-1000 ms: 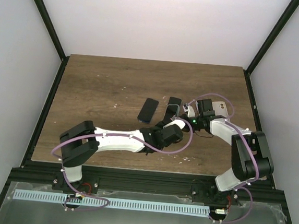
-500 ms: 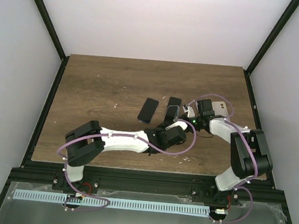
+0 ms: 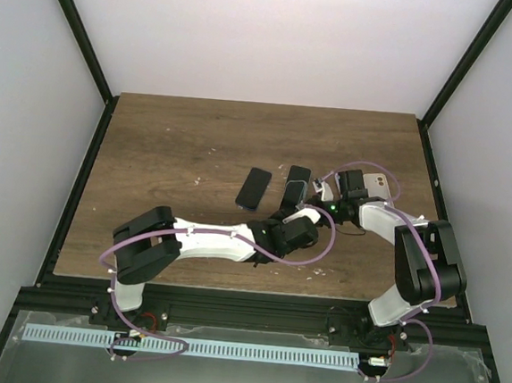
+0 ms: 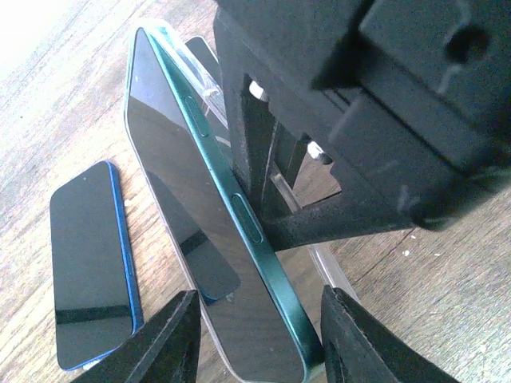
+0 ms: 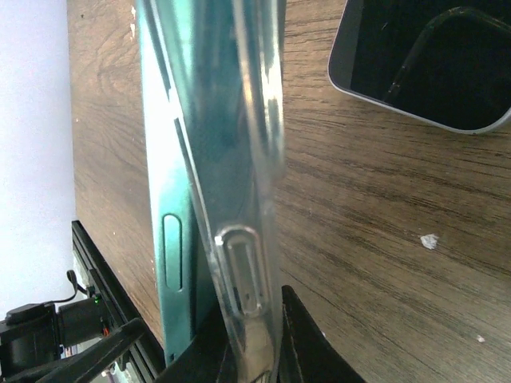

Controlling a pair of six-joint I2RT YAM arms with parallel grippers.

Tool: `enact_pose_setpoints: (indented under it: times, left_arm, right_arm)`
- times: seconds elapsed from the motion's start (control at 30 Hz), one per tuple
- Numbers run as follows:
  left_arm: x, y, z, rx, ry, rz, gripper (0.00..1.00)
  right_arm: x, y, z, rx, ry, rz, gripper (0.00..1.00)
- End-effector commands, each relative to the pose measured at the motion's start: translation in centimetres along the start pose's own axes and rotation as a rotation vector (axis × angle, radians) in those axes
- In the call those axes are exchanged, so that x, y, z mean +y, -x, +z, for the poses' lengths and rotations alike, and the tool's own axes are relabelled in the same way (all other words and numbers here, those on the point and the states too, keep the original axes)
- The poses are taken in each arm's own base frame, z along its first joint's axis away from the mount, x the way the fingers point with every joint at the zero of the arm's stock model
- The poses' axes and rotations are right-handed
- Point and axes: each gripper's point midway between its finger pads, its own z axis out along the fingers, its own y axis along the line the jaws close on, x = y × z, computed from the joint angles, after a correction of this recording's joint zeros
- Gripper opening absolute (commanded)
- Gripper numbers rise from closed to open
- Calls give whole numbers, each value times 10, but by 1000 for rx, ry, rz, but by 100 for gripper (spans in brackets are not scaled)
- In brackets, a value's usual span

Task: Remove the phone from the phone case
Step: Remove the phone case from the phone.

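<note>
The green-edged phone (image 3: 294, 188) with a dark screen (image 4: 184, 183) is held tilted above the table's middle. It is partly peeled out of its clear case (image 5: 239, 120). My right gripper (image 3: 318, 197) is shut on the case's side wall, pinching it in the right wrist view (image 5: 249, 323). The phone's green edge (image 5: 164, 159) shows just left of the case. My left gripper (image 3: 293, 211) is open. Its fingers straddle the phone's near end (image 4: 257, 299) with small gaps on both sides.
A blue phone (image 3: 254, 189) lies flat just left of the green one and also shows in the left wrist view (image 4: 88, 267). Another phone (image 3: 376, 182) in a clear case lies to the right, seen in the right wrist view (image 5: 431, 64). The wooden table (image 3: 171, 139) surrounds them.
My left arm has shifted slightly, its open fingers closing a little round the phone's near end. The right gripper and the case have stayed in place.
</note>
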Motion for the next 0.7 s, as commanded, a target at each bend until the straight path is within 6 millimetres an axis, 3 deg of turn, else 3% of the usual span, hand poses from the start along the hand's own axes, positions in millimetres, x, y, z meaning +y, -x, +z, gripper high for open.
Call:
enact_pose_setpoints:
  times: [0.0, 0.27, 0.43, 0.53, 0.67]
  left_arm:
    - [12, -20, 9, 45, 80, 33, 42]
    - [32, -31, 12, 60, 224, 141, 43]
    - [43, -25, 6, 38, 304, 199, 25]
    - [44, -23, 5, 31, 329, 231, 8]
    - [47, -17, 1, 16, 335, 222, 0]
  right_arm:
    - [20, 18, -7, -26, 71, -33, 1]
    - [21, 17, -8, -16, 93, -27, 1]
    - [21, 16, -7, -13, 100, -22, 1]
    - [22, 16, -7, -10, 104, -22, 1]
    - [21, 16, -8, -13, 103, -22, 1]
